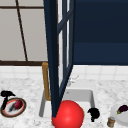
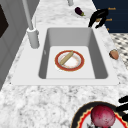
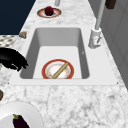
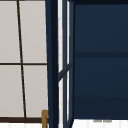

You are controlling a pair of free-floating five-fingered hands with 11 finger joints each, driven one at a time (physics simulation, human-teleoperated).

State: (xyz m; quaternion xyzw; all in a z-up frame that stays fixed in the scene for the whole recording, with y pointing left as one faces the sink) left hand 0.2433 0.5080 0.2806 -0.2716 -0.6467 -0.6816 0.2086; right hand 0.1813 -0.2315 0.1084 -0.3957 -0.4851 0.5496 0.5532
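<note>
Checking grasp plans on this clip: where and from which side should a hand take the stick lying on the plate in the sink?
Grip the stick at its middle, from straight above. It lies flat and slantwise across the plate, and the sink walls block any approach from the side.

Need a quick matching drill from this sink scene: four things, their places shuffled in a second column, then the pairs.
Things:
1. red onion
2. eggplant
3. wooden stick
4. right hand

Places:
A. on the plate in the sink basin
B. in the air at the sink's right front corner
C. on the white plate right of the sink
D. on the red-rimmed plate left of the sink

Pairs: 1-D, 2-C, 3-A, 4-B
</note>
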